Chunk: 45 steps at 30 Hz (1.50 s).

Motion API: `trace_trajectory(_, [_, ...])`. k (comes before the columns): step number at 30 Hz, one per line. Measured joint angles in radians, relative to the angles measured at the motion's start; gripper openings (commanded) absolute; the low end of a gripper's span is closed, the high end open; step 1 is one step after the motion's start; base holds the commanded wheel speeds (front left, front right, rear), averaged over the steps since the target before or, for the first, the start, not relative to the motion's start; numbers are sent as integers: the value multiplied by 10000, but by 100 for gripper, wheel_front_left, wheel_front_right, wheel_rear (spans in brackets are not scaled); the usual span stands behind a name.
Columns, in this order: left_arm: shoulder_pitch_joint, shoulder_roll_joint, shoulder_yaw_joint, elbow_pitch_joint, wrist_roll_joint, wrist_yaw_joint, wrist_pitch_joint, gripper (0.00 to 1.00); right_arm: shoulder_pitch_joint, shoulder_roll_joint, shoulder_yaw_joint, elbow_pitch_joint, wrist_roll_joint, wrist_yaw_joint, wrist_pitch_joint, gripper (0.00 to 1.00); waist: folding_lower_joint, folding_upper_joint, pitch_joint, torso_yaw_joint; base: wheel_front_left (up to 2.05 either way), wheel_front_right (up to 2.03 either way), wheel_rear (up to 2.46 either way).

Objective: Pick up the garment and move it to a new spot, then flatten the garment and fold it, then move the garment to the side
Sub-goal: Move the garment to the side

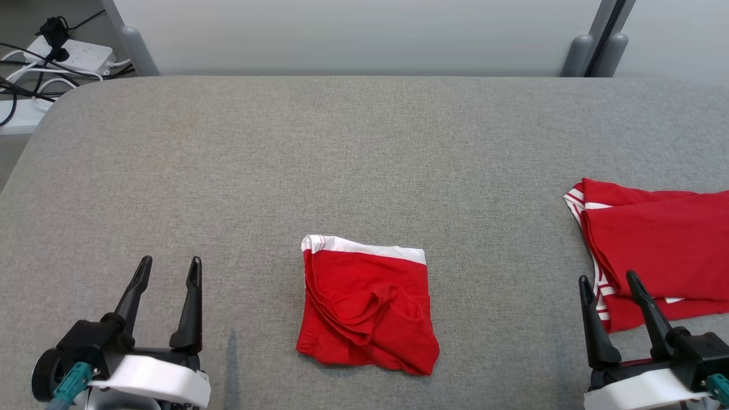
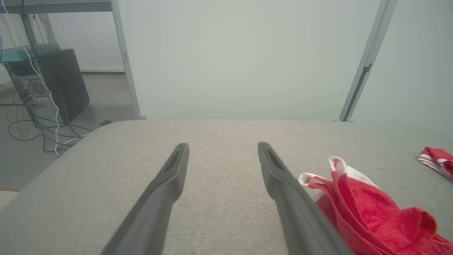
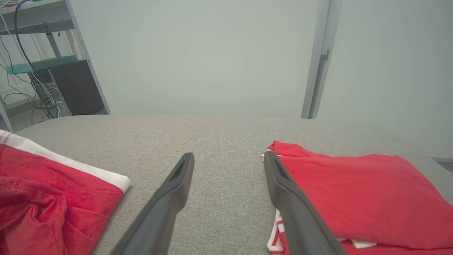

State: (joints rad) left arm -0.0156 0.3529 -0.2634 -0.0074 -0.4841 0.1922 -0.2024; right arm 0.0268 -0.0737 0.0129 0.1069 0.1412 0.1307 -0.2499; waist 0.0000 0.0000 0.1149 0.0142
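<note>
Left gripper (image 1: 171,261) and right gripper (image 1: 607,278) sit at the lower corners of the head view, fingers spread wide and empty, probably parked clear so the cloth is unobstructed. The red garment (image 1: 367,307) lies roughly folded at lower centre on the grey table (image 1: 342,159), between them. A second red pile (image 1: 660,250) at the right edge looks set aside. From low down, the left wrist view reveals the garment's folds standing up rumpled, though they look flat from above.

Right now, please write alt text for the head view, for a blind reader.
A rumpled red garment with a white waistband lies on a grey table, between the open left gripper and right gripper; folded red clothes lie far right.
</note>
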Motion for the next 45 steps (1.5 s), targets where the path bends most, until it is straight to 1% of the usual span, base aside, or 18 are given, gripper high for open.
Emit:
trace_trajectory(11, [114, -36, -77, -100, -29, 29, 54, 100, -4, -8, -77, 56, 0, 0, 0, 100, 0, 0, 116, 217, 0, 0, 0])
trace_trajectory(15, [67, -58, -92, -98, -29, 29, 38, 100, -217, -36, 159, 506, 196, 0, 27, 100, 0, 0, 235, 375, 0, 0, 0])
trace_trajectory(19, [-153, -174, -161, -94, -42, -38, -19, 100, -959, -322, 1009, 1214, 431, 0, 249, 100, 0, 0, 407, 662, 0, 0, 0])
trace_trajectory(24, [-319, -370, -355, 113, -104, -161, -142, 100, -1640, -403, 1977, 2165, 869, 2, 309, 100, 0, 0, 629, 1176, 0, 0, 0])
trace_trajectory(27, [-328, -550, -468, 268, -105, -257, -215, 100, -1904, -426, 2575, 2690, 1323, 2, 397, 100, 0, 0, 769, 1451, 0, 0, 0])
trace_trajectory(29, [-341, -568, -489, 364, -104, -336, -284, 100, -2088, -462, 2961, 2955, 1611, 2, 470, 100, 0, 0, 849, 1596, 0, 0, 0])
trace_trajectory(34, [-434, -577, -481, 527, -104, -343, -359, 100, -2550, -568, 3923, 3446, 2431, 2, 487, 100, 0, 0, 1002, 1823, 0, 0, 0])
trace_trajectory(38, [-650, -619, -468, 550, -102, -430, -403, 100, -2811, -619, 4543, 3925, 3108, 2, 709, 100, 0, 0, 1052, 1913, 0, 0, 0])
trace_trajectory(39, [-691, -652, -466, 579, -102, -430, -403, 100, -2927, -654, 4763, 3998, 3434, 2, 750, 0, 0, 0, 1055, 1913, 0, 0, 0])
trace_trajectory(42, [-702, -683, -453, 612, -102, -430, -445, 100, -3171, -798, 4978, 4107, 3551, 2, 612, 0, 0, 0, 1044, 1876, 0, 0, 0])
trace_trajectory(45, [-701, -692, -451, 608, -100, -431, -447, 100, -3347, -1001, 4805, 4111, 3396, 2, 328, 0, 0, 0, 1038, 1736, 0, 0, 0])
